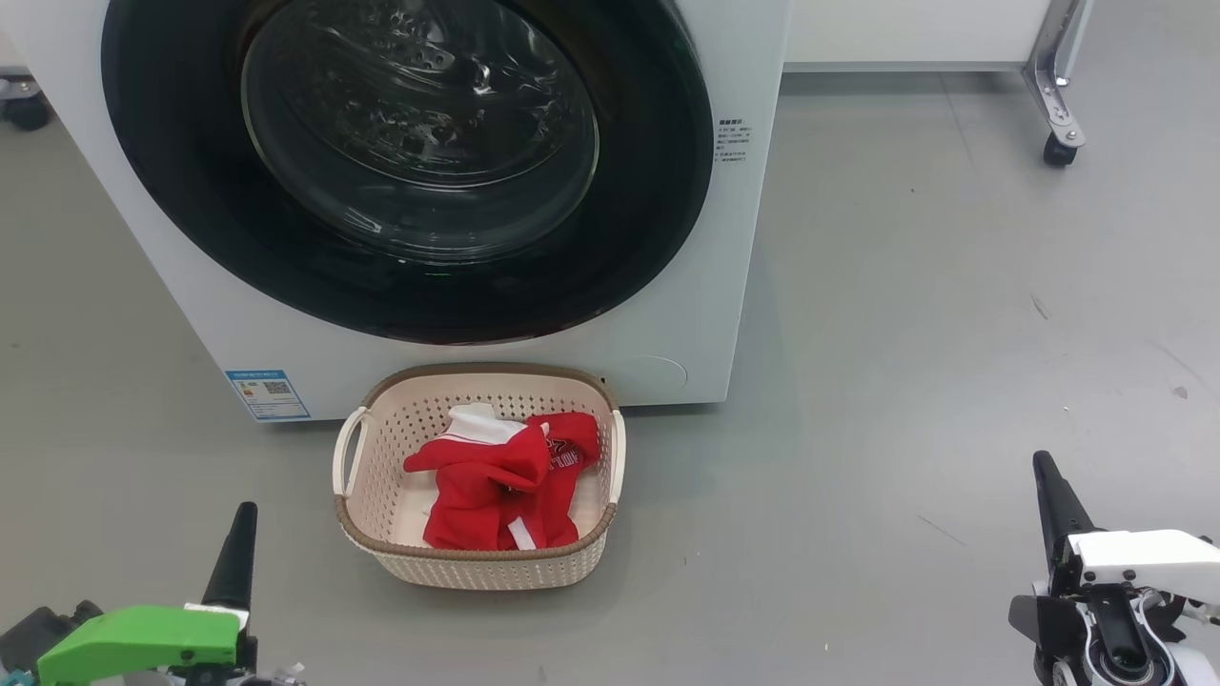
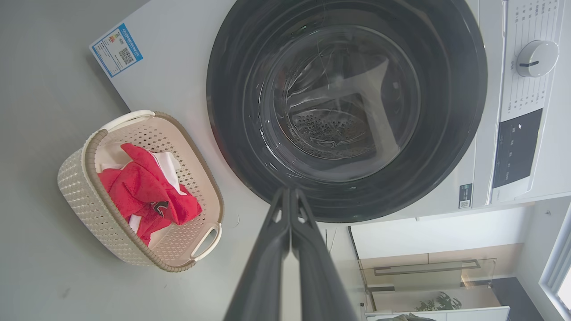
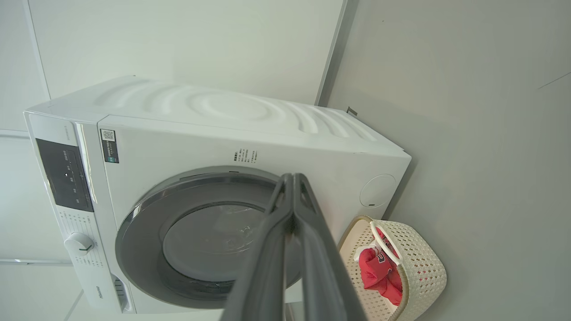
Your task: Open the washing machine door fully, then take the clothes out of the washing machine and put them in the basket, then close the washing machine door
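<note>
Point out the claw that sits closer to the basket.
The left claw, the one with the green cover, low left beside the basket; the white-cased right claw sits much farther off across the floor.

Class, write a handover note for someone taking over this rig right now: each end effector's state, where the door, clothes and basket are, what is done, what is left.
Left end effector: shut, empty, clear of everything.
Right end effector: shut, empty, also clear.
Washing machine door: closed flush with the washing machine; no red visible through the glass.
Clothes: lying in the basket, which stands on the floor in front of the machine.
Done: by the look of it, all three steps.
Left: apparently nothing; perhaps check that the door has latched.
</note>
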Motion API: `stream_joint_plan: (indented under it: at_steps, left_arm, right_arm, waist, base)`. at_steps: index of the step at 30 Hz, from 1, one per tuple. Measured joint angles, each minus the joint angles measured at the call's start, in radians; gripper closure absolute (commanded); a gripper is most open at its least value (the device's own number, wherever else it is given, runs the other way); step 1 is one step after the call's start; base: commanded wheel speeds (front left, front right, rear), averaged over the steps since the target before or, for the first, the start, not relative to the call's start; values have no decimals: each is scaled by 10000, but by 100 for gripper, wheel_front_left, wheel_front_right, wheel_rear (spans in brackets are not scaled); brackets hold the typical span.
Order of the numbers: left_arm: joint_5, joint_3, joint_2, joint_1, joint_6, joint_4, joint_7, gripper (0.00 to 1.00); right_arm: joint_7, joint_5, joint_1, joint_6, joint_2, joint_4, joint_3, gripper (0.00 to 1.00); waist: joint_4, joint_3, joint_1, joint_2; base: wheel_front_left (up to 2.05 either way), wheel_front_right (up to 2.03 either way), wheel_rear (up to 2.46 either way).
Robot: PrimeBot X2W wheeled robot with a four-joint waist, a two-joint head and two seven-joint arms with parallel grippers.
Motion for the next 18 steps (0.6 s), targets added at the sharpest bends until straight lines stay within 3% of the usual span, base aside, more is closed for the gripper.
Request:
stream_joint_plan:
  at_steps: [11, 18]
  left_arm:
    - [-1266, 224, 19, -232, -188, 249, 184, 100]
    - [-1442, 238, 23, -251, -226, 324, 186, 100]
  right_arm:
    - [251, 1227, -204, 117, -35, 163, -194, 100]
    - [274, 1275, -244, 119, -36, 205, -215, 100]
  waist:
    - [30, -38, 0, 0]
    - [30, -40, 0, 0]
  base:
    - [0, 0, 0]
    - [0, 0, 0]
